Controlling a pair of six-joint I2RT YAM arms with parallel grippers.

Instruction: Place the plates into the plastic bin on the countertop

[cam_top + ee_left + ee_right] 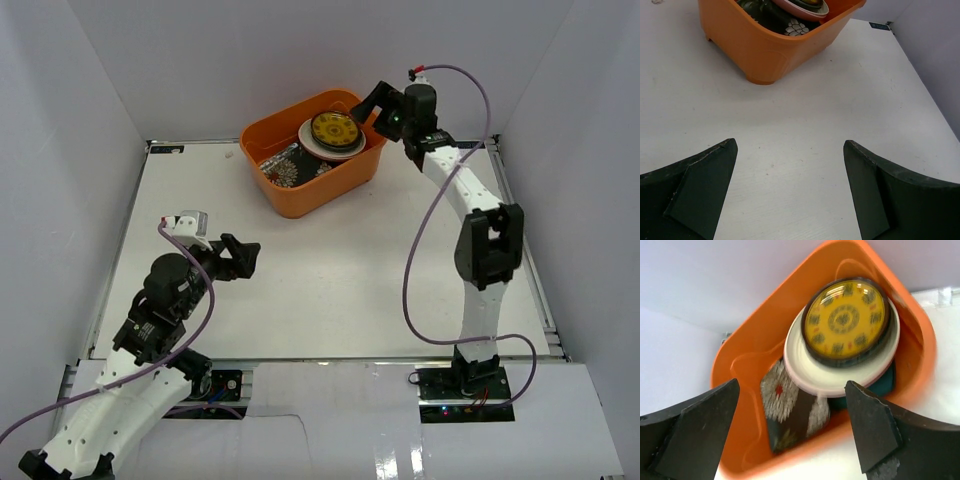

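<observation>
The orange plastic bin [318, 188] stands at the back of the white countertop [320, 290]. Inside it, the yellow-patterned plate [334, 130] lies on top of a cream plate [312, 140], beside the square black plate with white flowers [290, 166]; a teal plate [885, 385] peeks out beneath. My right gripper [377, 100] is open and empty above the bin's far right corner; in its wrist view the right gripper [792, 390] spans the stack. My left gripper [240, 256] is open and empty over the near left countertop, facing the bin [765, 47].
White walls [70, 150] enclose the countertop on three sides. A purple cable [420, 260] loops beside the right arm. No plate shows on the bare countertop [805, 125].
</observation>
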